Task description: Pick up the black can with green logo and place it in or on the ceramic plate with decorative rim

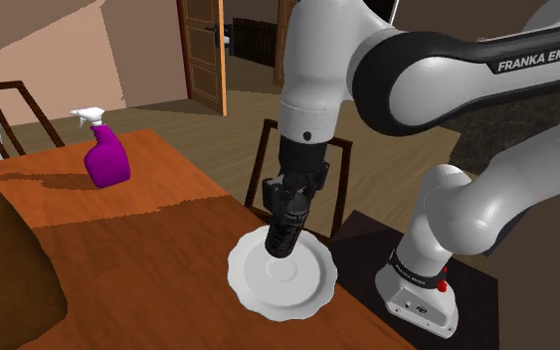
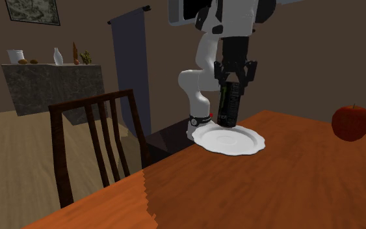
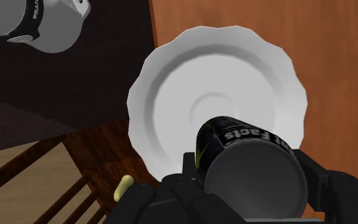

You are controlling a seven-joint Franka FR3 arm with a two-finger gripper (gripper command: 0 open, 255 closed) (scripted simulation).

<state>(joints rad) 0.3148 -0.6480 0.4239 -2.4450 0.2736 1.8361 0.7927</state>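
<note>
My gripper [image 1: 289, 204] is shut on a black can [image 1: 281, 237] with green lettering and holds it upright by its upper part. The can [image 2: 229, 104] hangs low over a white plate with a scalloped rim [image 2: 243, 142], near the middle of the plate. From the wrist, the can's round top [image 3: 250, 168] sits between my fingers [image 3: 314, 178], with the plate [image 3: 222, 76] spread out beneath it. The plate [image 1: 307, 286] lies at the table's corner. I cannot tell whether the can touches the plate.
A purple spray bottle [image 1: 105, 154] stands far back on the wooden table [image 1: 148, 249]. A red apple [image 2: 352, 121] lies to the second exterior view's right of the plate. Dark wooden chairs [image 2: 100, 140] stand at the table's edges. The arm's stand [image 1: 422, 293] is beside the plate.
</note>
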